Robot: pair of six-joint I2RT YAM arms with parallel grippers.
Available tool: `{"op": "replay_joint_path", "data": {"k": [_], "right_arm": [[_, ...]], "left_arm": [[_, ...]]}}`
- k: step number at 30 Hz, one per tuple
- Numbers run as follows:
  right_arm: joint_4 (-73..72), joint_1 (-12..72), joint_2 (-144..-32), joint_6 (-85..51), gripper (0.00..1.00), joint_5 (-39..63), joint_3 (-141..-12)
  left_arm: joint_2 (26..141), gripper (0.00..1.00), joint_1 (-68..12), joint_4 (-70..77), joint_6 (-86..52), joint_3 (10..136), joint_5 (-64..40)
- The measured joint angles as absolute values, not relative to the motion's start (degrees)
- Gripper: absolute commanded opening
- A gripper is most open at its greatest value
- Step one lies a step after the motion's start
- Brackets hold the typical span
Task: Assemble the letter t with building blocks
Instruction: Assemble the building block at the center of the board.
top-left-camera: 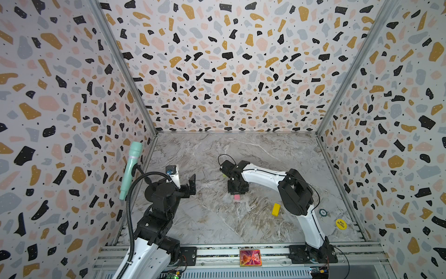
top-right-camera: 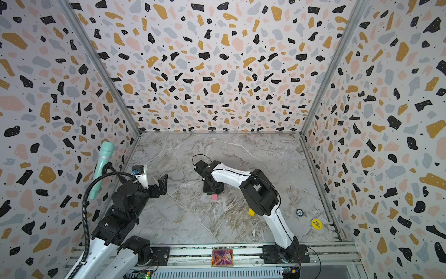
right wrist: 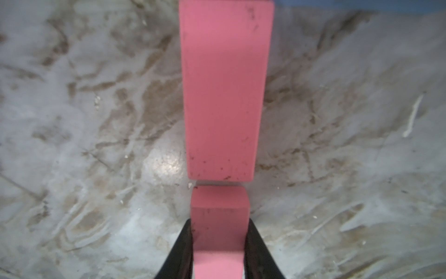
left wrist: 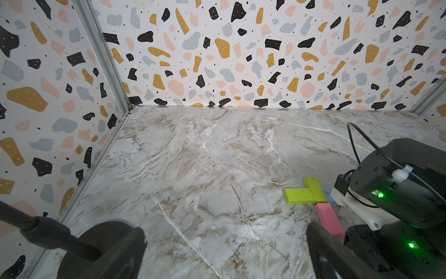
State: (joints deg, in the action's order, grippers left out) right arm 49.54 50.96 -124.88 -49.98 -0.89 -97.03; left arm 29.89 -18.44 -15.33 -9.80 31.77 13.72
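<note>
My right gripper (right wrist: 219,241) is shut on a pink brick (right wrist: 219,207), low over the marble table. The brick's far end sits almost against the end of a second pink brick (right wrist: 224,91) that lies flat in line with it. A sliver of the blue brick (right wrist: 313,3) shows beyond. In both top views the gripper (top-left-camera: 237,190) points down and covers most of the figure; only a pink end (top-left-camera: 236,197) shows. The left wrist view shows two lime green bricks (left wrist: 299,195) in an L, touching the lying pink brick (left wrist: 329,218). A yellow brick (top-left-camera: 275,209) lies apart, near the right arm. My left gripper (left wrist: 224,253) hangs open and holds nothing, off to the left.
Patterned walls close the table (top-left-camera: 217,217) on three sides. A mint microphone (top-left-camera: 130,169) hangs by the left wall. A yellow round disc (top-left-camera: 340,224) and a small chip (top-left-camera: 322,212) lie at the front right. A colourful card (top-left-camera: 250,257) sits on the front rail.
</note>
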Motion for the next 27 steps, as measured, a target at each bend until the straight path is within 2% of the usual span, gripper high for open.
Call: {"op": "replay_joint_path", "data": {"k": [27], "right_arm": [[52.21,50.52,-127.72,-49.89,0.29,-2.22,-101.58]], "left_arm": [[28.97,0.99,-18.44,-15.33,-9.65,31.75,13.76]]}}
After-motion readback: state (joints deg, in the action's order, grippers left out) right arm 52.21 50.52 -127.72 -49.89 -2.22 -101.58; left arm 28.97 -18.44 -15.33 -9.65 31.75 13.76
